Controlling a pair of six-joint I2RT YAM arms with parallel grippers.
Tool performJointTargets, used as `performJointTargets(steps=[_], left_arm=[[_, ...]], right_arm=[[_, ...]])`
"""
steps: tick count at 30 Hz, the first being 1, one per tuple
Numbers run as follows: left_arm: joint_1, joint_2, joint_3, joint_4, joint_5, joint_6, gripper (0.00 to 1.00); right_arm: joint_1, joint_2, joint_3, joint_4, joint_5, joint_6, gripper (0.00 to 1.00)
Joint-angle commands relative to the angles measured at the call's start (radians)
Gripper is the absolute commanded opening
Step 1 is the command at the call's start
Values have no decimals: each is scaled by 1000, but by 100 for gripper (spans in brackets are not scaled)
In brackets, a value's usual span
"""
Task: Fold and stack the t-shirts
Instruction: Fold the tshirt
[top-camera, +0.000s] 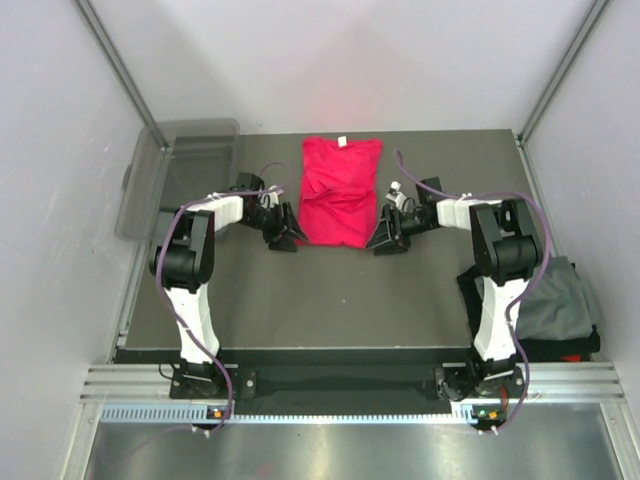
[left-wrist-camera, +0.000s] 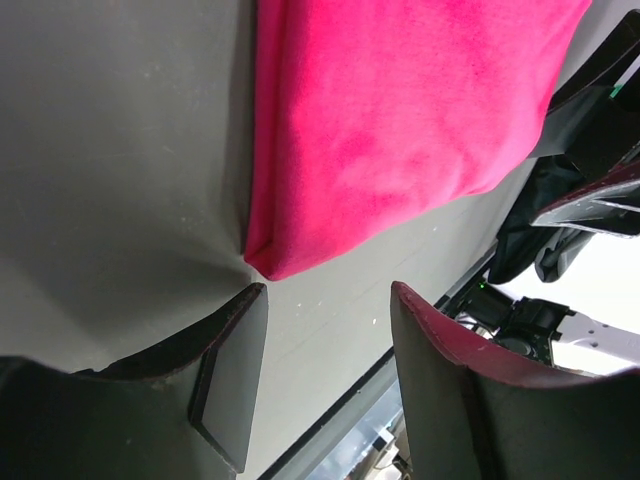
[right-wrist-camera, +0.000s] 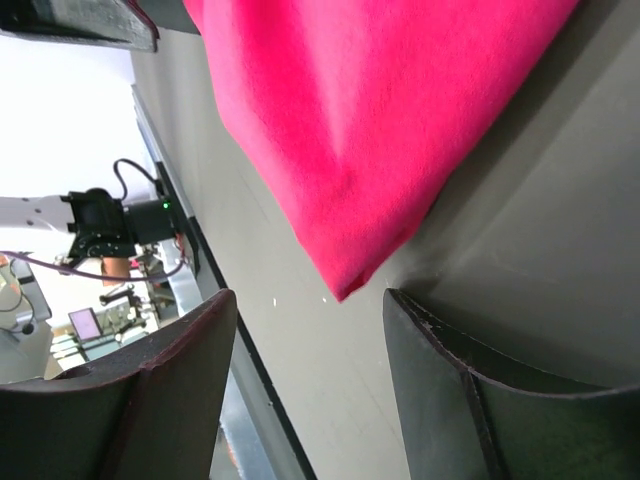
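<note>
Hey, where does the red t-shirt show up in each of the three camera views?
Top external: the red t-shirt lies at center, in the upper half.
Left wrist: it fills the upper right.
Right wrist: it fills the upper middle.
Shared landmark: the dark tabletop under it.

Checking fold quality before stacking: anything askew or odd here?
The bright red folded t-shirt is rumpled, with diagonal creases and a lopsided outline. The clear plastic bin at far left seems to overhang the edge of the dark table.
</note>
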Motion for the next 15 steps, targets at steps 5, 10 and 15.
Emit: performJointTargets(steps=[5, 10, 15], left_arm=[[7, 49, 24, 14, -20, -15, 56], [7, 91, 53, 13, -25, -25, 47], [8, 100, 40, 40, -17, -45, 21]], right_arm=[[26, 50, 48, 81, 11, 34, 61], [44, 76, 64, 107, 7, 59, 59], [50, 91, 55, 139, 7, 89, 43]])
